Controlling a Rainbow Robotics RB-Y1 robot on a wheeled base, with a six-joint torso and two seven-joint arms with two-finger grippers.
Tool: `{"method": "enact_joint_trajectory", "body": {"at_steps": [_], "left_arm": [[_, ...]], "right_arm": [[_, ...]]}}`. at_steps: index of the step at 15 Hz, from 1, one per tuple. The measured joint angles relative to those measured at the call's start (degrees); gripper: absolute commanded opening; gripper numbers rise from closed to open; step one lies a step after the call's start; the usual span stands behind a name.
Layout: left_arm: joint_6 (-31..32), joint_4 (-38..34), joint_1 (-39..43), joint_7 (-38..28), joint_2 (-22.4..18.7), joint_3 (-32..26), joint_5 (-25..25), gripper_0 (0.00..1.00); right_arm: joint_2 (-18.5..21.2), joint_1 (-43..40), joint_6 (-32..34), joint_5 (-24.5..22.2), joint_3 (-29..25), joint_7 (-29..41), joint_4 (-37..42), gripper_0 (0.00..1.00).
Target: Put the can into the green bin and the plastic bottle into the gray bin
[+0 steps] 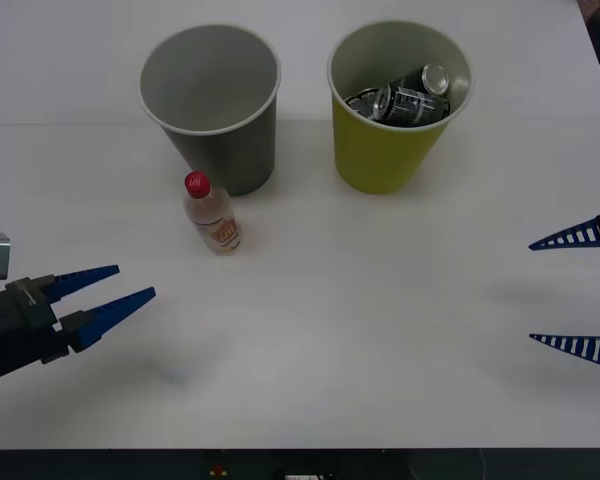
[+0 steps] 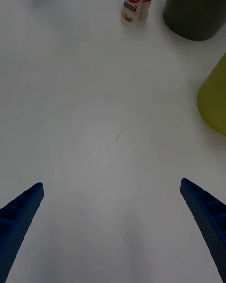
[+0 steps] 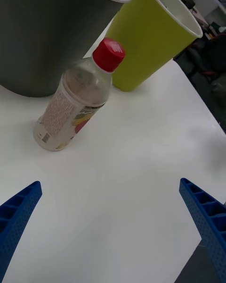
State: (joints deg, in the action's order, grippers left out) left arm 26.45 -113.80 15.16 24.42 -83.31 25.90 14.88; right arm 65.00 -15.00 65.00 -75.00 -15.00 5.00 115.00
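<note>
The plastic bottle [image 1: 211,214] [image 3: 77,99] [image 2: 136,2] stands upright on the white table, just in front of the gray bin [image 1: 212,105] [image 3: 47,33] [image 2: 195,9]. Right of it is the green bin [image 1: 397,105] [image 3: 150,37] [image 2: 214,96], with dark cans [image 1: 405,98] lying inside. My left gripper [image 1: 130,285] [image 3: 110,226] hovers open at the table's left, a short way from the bottle, which stands ahead of its fingers. My right gripper [image 1: 535,290] [image 2: 110,221] is open at the right edge, over bare table.
The white table [image 1: 360,300] stretches wide between the two grippers. A seam line runs across it behind the bins. Dark clutter lies beyond the table's far right corner.
</note>
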Motion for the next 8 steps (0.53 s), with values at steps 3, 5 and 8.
{"method": "enact_joint_trajectory", "body": {"at_steps": [3,5,8], "left_arm": [[6.1,5.2,-6.6,12.7,1.0,9.7,10.0,1.00],[9.5,8.0,-11.8,20.9,2.1,17.3,17.0,1.00],[13.9,12.3,-19.7,33.2,4.6,27.7,26.3,1.00]], "right_arm": [[0.0,0.0,0.0,0.0,0.0,0.0,0.0,1.00],[0.0,0.0,0.0,0.0,0.0,0.0,0.0,1.00],[0.0,0.0,0.0,0.0,0.0,0.0,0.0,1.00]]}}
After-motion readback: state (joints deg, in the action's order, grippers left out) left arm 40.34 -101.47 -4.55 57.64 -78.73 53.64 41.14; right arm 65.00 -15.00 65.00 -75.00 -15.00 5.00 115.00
